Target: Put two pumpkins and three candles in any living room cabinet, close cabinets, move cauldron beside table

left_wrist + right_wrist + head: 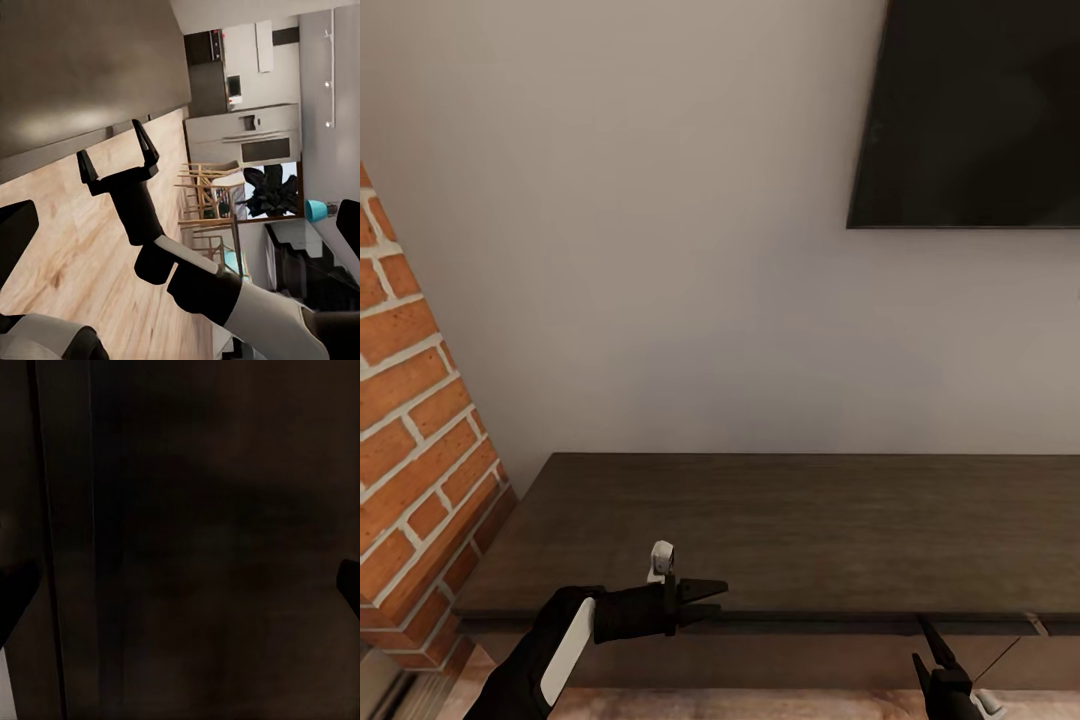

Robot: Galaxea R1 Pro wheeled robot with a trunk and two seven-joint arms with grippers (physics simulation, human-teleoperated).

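Observation:
The long dark-brown cabinet runs along the white wall in front of me, with its drawer fronts closed. My left gripper hovers at the front edge of its top, open and empty, fingers pointing right. My right gripper sits lower, in front of the cabinet face, fingers pointing up. The left wrist view looks across at the right gripper, open and empty beside the cabinet front. Dark cabinet wood sits very close in the right wrist view. The pumpkins, candles and cauldron are out of view.
A black wall-mounted TV hangs above the cabinet at the right. A brick column stands close on the left. The left wrist view takes in wooden floor, dining chairs and the grey kitchen beyond.

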